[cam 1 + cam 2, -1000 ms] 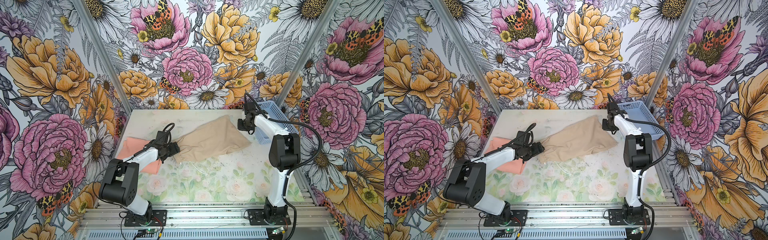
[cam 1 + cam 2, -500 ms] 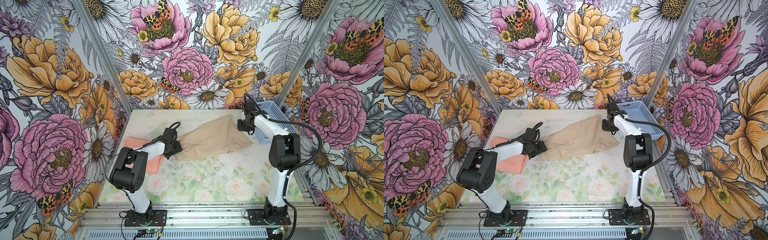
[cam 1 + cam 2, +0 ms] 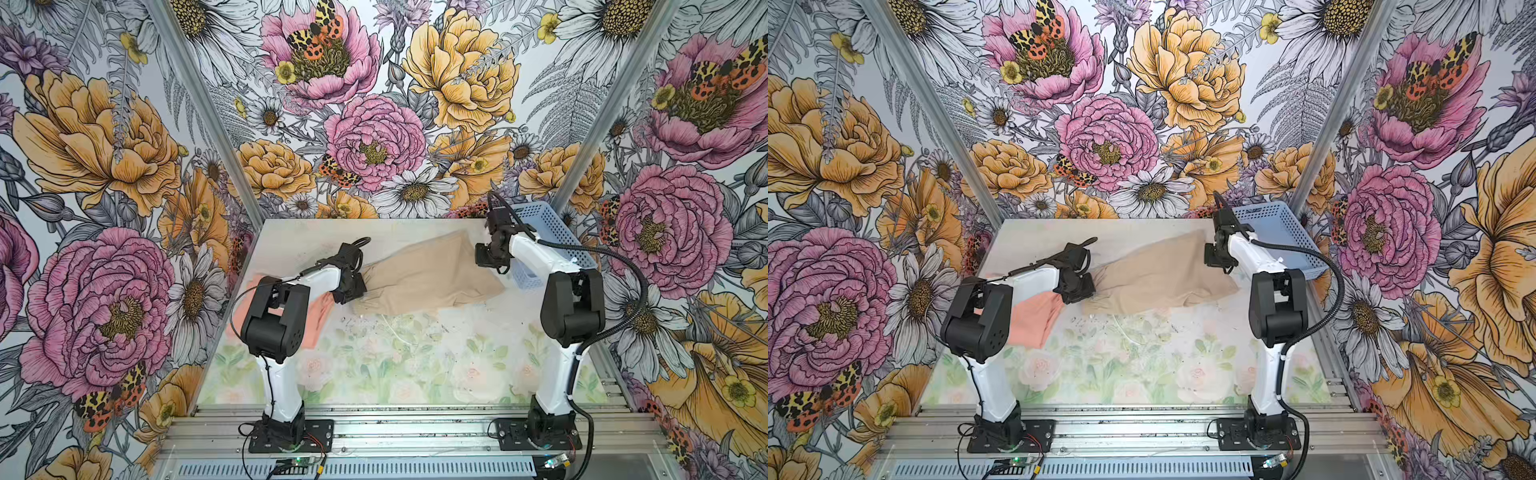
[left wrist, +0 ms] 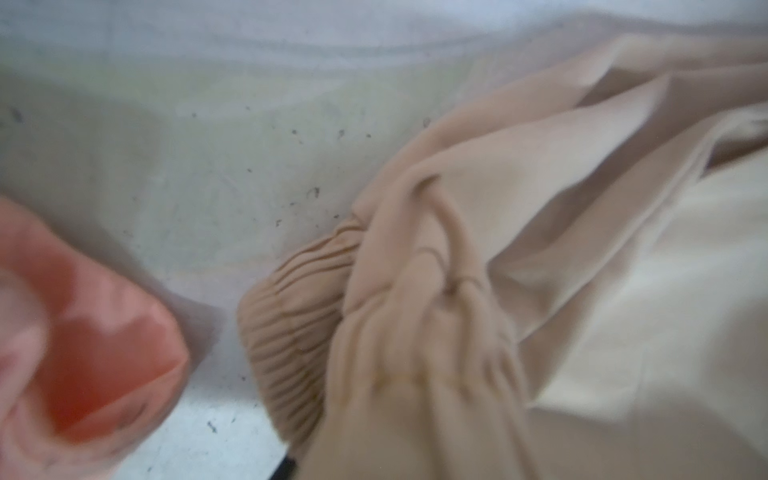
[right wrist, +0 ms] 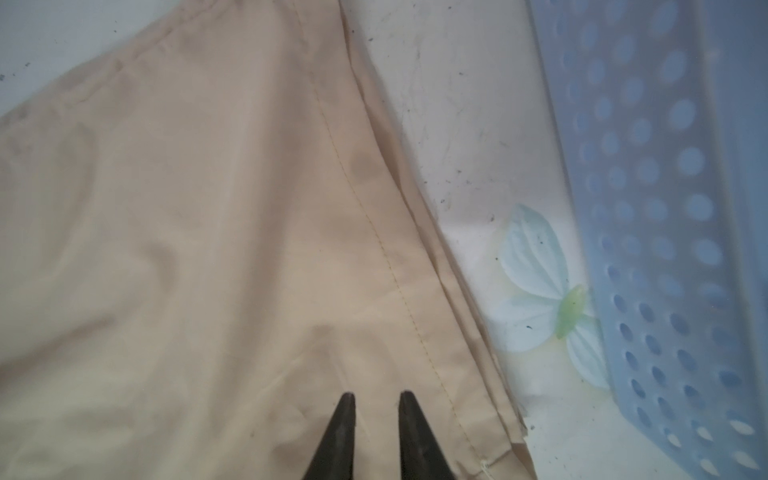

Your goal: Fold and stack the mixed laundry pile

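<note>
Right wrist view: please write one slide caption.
Right gripper fingertips slightly apart above the beige garment, beside the blue perforated basket.

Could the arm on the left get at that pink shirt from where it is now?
Probably yes. The pink shirt lies uncovered right beside and partly beneath the left arm, close to the left tool. That tool sits at the beige garment's gathered end, so it would have to leave that first.

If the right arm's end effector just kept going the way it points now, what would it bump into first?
Most likely the beige garment: the right end effector hangs just above it, fingertips slightly apart and aimed at the cloth beside its stitched hem. The blue basket lies off to one side.
</note>
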`<state>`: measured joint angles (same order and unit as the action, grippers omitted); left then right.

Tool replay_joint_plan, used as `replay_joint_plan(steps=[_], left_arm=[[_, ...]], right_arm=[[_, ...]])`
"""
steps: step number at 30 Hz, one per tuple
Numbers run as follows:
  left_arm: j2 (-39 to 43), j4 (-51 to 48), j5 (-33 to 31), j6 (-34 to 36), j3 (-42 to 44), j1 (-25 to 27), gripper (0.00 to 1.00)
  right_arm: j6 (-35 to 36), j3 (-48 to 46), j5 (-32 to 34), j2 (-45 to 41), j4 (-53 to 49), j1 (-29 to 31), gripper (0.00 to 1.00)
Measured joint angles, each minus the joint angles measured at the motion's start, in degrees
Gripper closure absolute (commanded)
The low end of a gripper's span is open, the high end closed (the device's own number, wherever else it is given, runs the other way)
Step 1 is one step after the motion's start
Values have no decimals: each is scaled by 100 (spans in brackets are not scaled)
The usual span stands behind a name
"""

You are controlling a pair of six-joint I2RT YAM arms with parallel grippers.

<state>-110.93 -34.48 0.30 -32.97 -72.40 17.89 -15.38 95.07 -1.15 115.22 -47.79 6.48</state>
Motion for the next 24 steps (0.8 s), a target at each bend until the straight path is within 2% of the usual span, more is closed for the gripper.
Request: replay_joint_plan(steps=[5, 12, 17, 24], left_arm=[[-164, -334, -70, 170, -299, 26, 100], [-286, -664, -103, 341, -566, 26, 100], [-208, -994, -382, 608, -632, 7, 100], [509, -2081, -931, 1010, -680, -120, 100]], right_arm=[[0, -151, -35, -87, 0, 33, 77], [-22, -358, -199, -234, 50, 63, 77], [-48, -483, -380, -372, 52, 85, 77], [-212, -492, -881, -485, 219, 546, 77]])
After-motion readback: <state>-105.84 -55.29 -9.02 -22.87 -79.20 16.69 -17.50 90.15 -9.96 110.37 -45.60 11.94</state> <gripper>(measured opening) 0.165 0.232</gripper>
